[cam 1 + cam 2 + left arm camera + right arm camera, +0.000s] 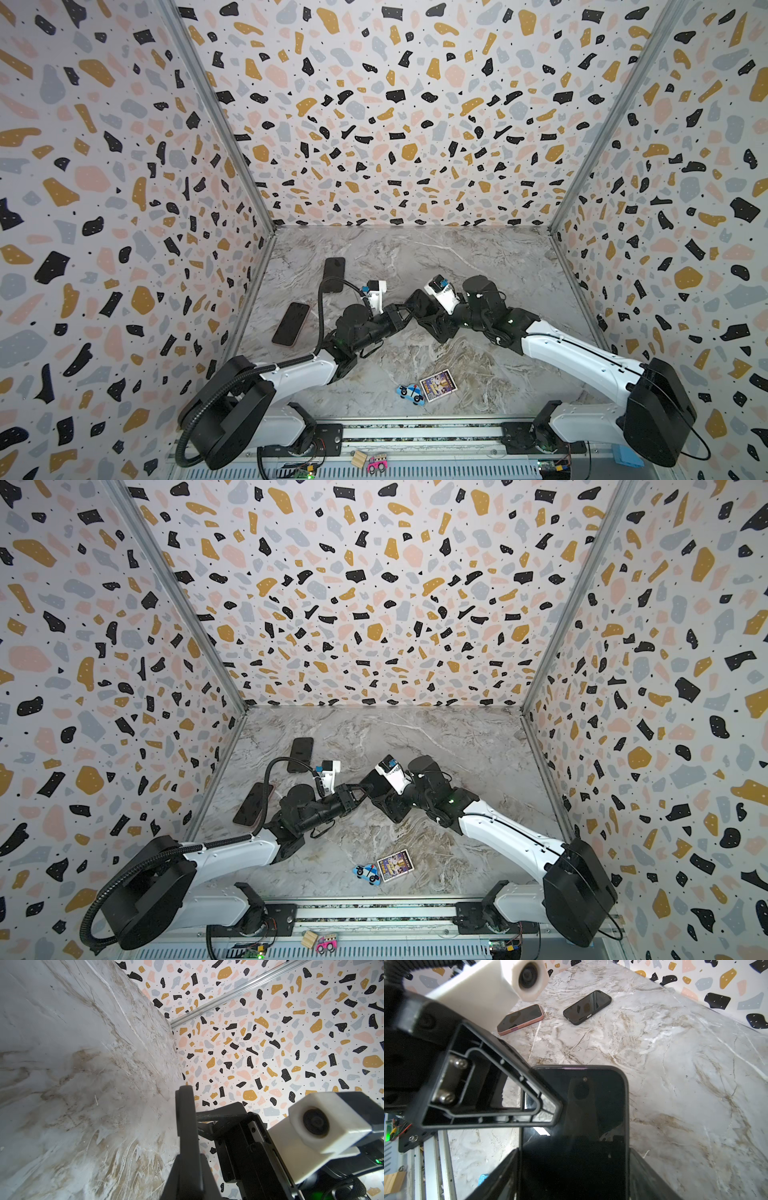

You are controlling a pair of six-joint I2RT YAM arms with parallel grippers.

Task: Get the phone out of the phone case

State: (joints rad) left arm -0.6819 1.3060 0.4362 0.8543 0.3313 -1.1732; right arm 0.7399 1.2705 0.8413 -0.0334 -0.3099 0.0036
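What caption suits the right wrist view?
Right pincer grips the cased phone; left pincer clamps its edge above the marble table.

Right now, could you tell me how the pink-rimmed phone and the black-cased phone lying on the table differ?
The pink-rimmed phone has a pink rim; the black-cased phone has a black one. In both top views the pink-rimmed phone lies nearer the front, the black-cased phone farther back. Both lie flat, dark screens up, ungripped.
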